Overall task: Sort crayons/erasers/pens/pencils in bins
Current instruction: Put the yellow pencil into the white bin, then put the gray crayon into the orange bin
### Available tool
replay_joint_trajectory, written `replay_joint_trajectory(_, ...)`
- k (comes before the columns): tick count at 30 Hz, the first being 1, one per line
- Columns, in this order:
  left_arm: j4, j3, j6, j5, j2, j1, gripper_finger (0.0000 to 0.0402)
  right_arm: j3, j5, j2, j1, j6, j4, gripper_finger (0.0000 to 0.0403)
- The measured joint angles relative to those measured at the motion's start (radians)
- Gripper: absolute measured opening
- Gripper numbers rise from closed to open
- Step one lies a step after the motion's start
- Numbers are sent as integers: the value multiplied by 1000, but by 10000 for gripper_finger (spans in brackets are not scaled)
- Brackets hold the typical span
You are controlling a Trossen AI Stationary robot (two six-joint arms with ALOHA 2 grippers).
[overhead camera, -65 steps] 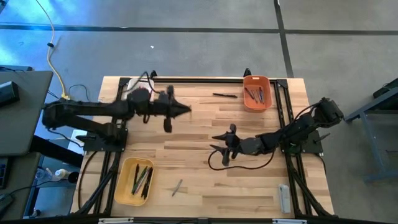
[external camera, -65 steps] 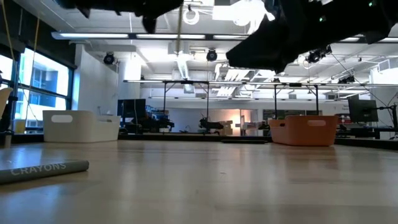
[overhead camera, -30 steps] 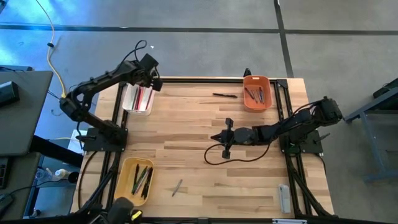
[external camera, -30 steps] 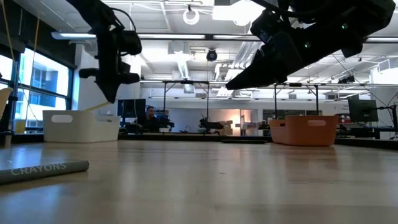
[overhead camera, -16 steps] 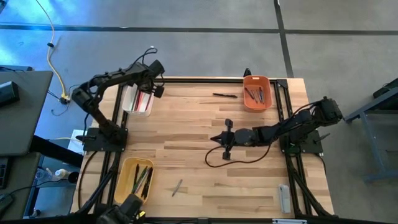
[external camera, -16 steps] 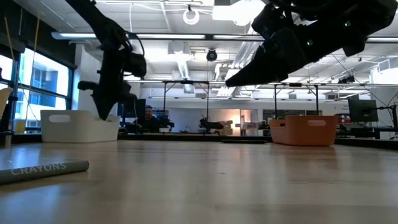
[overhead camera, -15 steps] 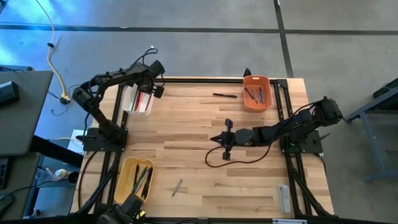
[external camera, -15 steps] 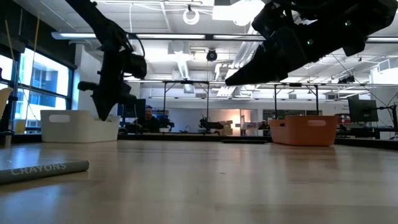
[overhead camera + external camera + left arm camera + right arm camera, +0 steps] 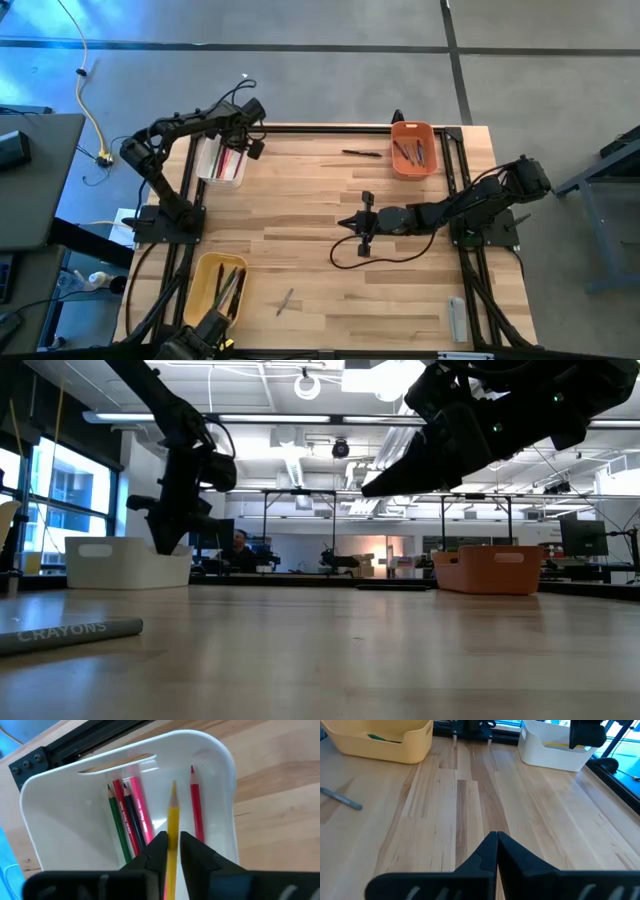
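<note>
At ten o'clock, the left gripper (image 9: 170,851) holds a yellow pencil (image 9: 172,827) between narrow fingers over the white bin (image 9: 220,780), probably to drop it.

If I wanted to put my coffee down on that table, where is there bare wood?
Widest bare wood: between the white bin and the right gripper, and from the yellow bin to the grey bar, save one grey crayon. Crowded: the orange bin with a pen beside it, and the left gripper over the white bin.

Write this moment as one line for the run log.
left gripper: over white bin, yellow pencil between fingers | right gripper: shut, mid-table, waiting
</note>
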Motion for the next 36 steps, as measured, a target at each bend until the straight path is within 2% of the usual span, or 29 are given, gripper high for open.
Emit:
replay_joint_trajectory(4, 11, 0, 22, -2, -10, 1, 65, 0, 0, 0, 0, 0, -3, 0)
replay_joint_trajectory(8, 17, 0, 80, -48, -53, -8, 73, 0, 0, 0, 0, 0, -3, 0)
replay_joint_trajectory(12, 20, 0, 161, -55, -148, -25, 57, 0, 0, 0, 0, 0, -4, 0)
replay_joint_trajectory(18, 75, -13, 286, -29, -360, -105, 17, 0, 0, 0, 0, 8, -7, 0)
replay_joint_trajectory(21, 184, -84, 303, 78, -486, -162, 3, 0, 0, 0, 0, 8, -7, 0)
replay_joint_trajectory(27, 583, -343, 272, 283, -709, -338, 1, 0, 0, 0, -1, 8, -4, 0)
replay_joint_trajectory(30, 773, -477, 242, 336, -776, -443, 1, 0, 0, 0, -2, 13, -4, 0)
replay_joint_trajectory(32, 844, -543, 230, 358, -796, -512, 0, 0, 0, 0, -3, 22, 0, 0)
replay_joint_trajectory(36, 838, -590, 201, 358, -791, -653, 0, 0, 1, 0, -10, 34, -2, 0)
